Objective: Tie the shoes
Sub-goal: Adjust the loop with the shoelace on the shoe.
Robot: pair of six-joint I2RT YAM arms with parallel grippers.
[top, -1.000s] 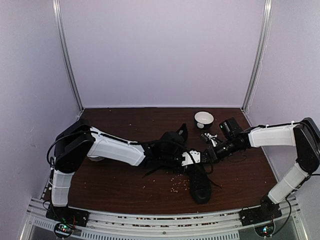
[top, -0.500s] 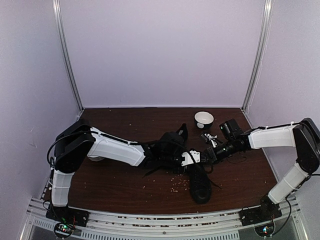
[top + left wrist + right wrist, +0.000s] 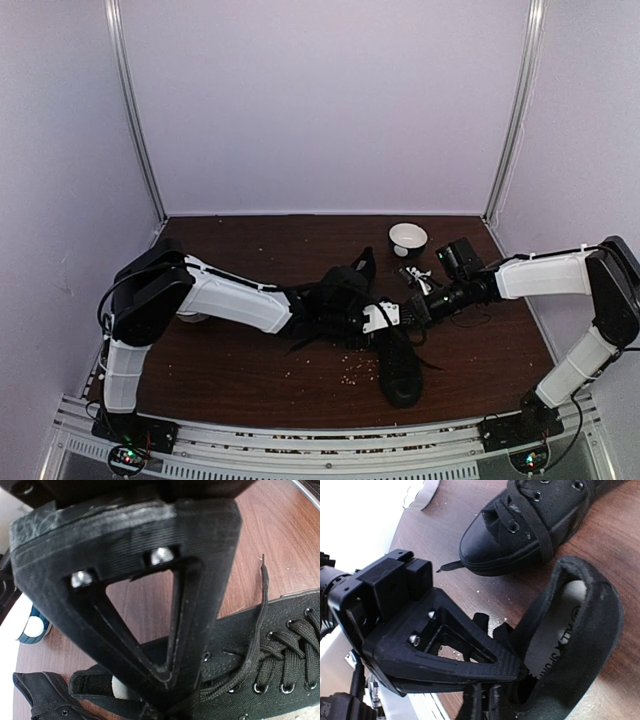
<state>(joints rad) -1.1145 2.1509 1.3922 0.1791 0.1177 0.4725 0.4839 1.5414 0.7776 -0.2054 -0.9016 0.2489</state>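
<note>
L gripper (image 3: 170, 707): fingers pressed together, tips buried in the laces (image 3: 295, 635) at the collar of the near sneaker (image 3: 230, 640). Can't tell if a strand is nipped btw them, it's black on black. R gripper (image 3: 517, 674): fingers almost closed, and it looks to be pinching one of the laces at that same collar, w/ strands running out above & below its fingers. In the top view the 2 grippers sit nearly tip to tip over the shoe's top eyelets.

Outward: a loose lace end (image 3: 262, 580) trails away from L gripper's tips across the table (image 3: 280, 525), slack. The second sneaker (image 3: 535, 515) lies just past R gripper, toe end nearest it, w/ a lace tip (image 3: 445, 567) poking out by the toe. A white bowl (image 3: 407, 238) sits further off beyond R gripper, apart from both shoes.

Step, my read: early in tying shoe no. 1. The strands are gathered but no knot or bow is visible. Next move prob needs the ends drawn apart & crossed w/ even tension, w/o dragging the shoe. The 2nd shoe looks not yet started.

Hidden: both pinch points, blocked by the fingers in each wrist view. The top view is too small to sort the strands. A blue-&-white thing (image 3: 31, 630) off to L gripper's side is cut off & unidentifiable.
</note>
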